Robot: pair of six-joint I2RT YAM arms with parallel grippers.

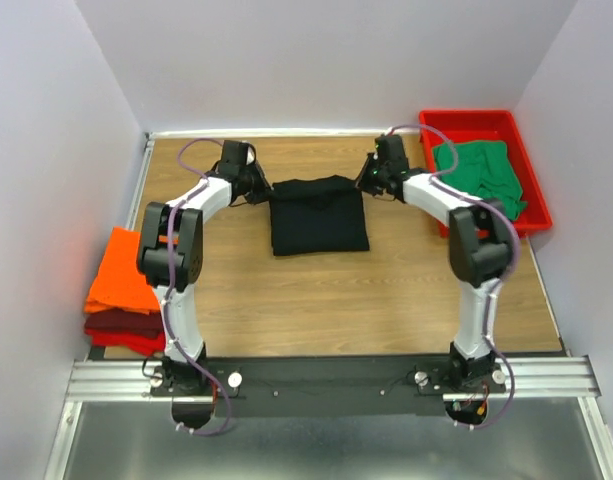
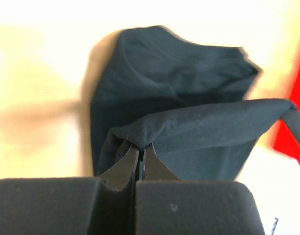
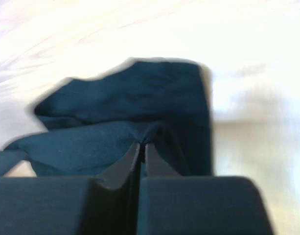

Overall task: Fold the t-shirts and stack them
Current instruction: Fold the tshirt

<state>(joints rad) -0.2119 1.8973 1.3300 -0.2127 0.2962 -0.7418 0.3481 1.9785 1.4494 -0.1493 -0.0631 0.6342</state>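
Containers: you have one, the red tray [image 1: 466, 122], right of the black t-shirt [image 1: 318, 215] and toward the back wall. The green t-shirt [image 1: 478, 172] lies crumpled in it, covering most of the floor.

The black t-shirt sits mid-table [image 1: 386, 290], folded to a rough square. Left of it, at the table edge and nearer the arm bases, the orange t-shirt [image 1: 121, 272] lies folded on top of the dark red t-shirt [image 1: 116, 325].

The left gripper [image 1: 258, 188] is at the black t-shirt's far left corner and the right gripper [image 1: 366, 182] at its far right corner. You can't read the jaws from the top view.

The wrist views fill that in. Left wrist: jaws closed to a thin slit, pinching a hem of the black t-shirt, with that edge lifted off the layer beneath and stretched across. A sliver of the tray shows at that view's right edge. Right wrist is blurred: jaws nearly together, with a fold of the black t-shirt bunched at the tips. Only the top view shows the green, orange and dark red t-shirts.
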